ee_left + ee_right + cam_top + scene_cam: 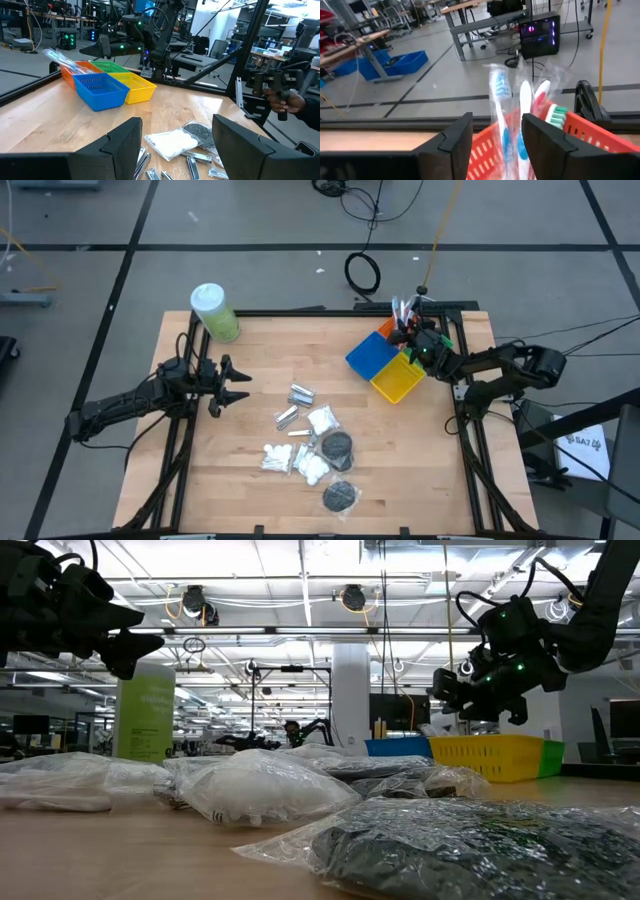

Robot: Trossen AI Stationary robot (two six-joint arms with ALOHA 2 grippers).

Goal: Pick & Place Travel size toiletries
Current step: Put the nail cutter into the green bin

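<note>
Evidently the step in hand is a pick-up: the right pincer [412, 330] hangs over the orange basket [388, 332] at the far right of the tabletop [250, 380], its jaws parted a little way, and in the right wrist view bagged toothbrushes [512, 105] stand up out of that basket between the fingers [447, 145]; whether the fingers are touching the bag yet I cannot tell. The left pincer [232, 383] waits over the left side of the tabletop, jaws wide and empty, facing the pile. That pile lies near the middle and front: silver nail clippers, clear bags of cotton balls [322, 420] and two black discs [334, 446], close together and partly overlapping. By my reading, the next move calls for the right arm to close on a bagged toothbrush, and picking one crinkly bag out of the overlap without dragging its neighbours will want care. A blue basket [368, 355] and a yellow basket [396, 378] sit just beside the orange one, with a green basket [112, 66] behind. A green bottle [214, 312] stands at the far left corner. The surface is pale wood on a dark frame; beyond it is a workshop with grey floor, cables and desks, and a person's hand [287, 102] shows beyond the tabletop's edge.
</note>
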